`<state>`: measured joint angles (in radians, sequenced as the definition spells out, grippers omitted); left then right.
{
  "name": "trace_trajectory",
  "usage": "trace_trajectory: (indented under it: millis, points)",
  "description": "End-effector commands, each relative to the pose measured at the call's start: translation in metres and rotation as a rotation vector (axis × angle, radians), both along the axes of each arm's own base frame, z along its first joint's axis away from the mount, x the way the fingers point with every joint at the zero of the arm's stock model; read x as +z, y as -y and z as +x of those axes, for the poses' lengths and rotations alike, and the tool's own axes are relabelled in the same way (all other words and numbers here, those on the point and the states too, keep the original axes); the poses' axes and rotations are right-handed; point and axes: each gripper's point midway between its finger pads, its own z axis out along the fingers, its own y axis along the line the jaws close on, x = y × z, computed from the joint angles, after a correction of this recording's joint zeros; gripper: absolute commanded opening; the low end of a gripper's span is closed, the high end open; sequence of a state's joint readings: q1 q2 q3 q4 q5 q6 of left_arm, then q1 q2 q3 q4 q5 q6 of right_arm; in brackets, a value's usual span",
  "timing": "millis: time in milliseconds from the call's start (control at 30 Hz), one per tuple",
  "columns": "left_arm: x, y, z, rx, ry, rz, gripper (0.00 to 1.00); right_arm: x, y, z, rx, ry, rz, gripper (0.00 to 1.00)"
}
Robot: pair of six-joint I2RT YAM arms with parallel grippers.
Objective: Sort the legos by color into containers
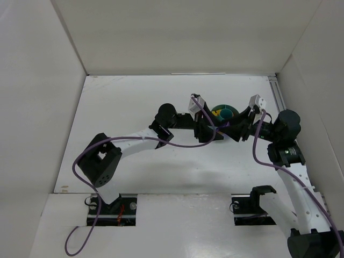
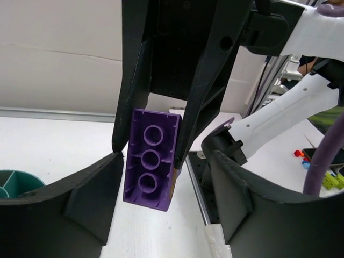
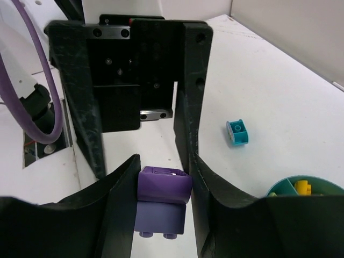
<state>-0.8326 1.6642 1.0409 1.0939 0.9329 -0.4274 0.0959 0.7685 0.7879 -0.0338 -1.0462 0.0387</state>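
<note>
My right gripper (image 3: 164,173) is shut on a purple lego (image 3: 161,200) and holds it high above the table. In the left wrist view the same purple lego (image 2: 152,158) hangs between the right gripper's long black fingers (image 2: 200,107). My left gripper (image 2: 165,157) is open, its jaws wide on either side of the lego without touching it. In the top view both grippers, the left (image 1: 213,133) and the right (image 1: 229,128), meet just in front of the teal bowl (image 1: 226,112), and the lego is hidden there. A teal lego (image 3: 237,133) lies on the table.
The bowl's rim (image 3: 279,185) shows at the right with a yellow lego (image 3: 302,187) inside, and the bowl (image 2: 21,180) also shows in the left wrist view. Small red (image 2: 299,153) and yellow-green (image 2: 334,180) legos lie beyond the right arm. White walls enclose the table.
</note>
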Motion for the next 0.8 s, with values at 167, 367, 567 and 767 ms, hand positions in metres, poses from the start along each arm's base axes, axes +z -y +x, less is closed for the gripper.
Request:
trace_trajectory:
  millis: [167,367,567,767]
  points:
    - [0.019,0.008,-0.008,-0.012,0.106,-0.017,0.53,0.016,-0.003,0.001,-0.001,0.058,0.011,0.27]
    - [0.017,0.006,-0.01,-0.019,0.111,-0.01,0.44,0.022,-0.002,0.0,-0.01,0.078,0.013,0.27]
    - [0.017,0.006,-0.01,-0.019,0.111,-0.009,0.05,0.022,-0.002,-0.001,-0.01,0.069,0.017,0.32]
    - [0.024,-0.001,-0.015,-0.01,0.108,-0.042,0.0,0.022,-0.003,-0.003,0.008,0.089,0.008,0.44]
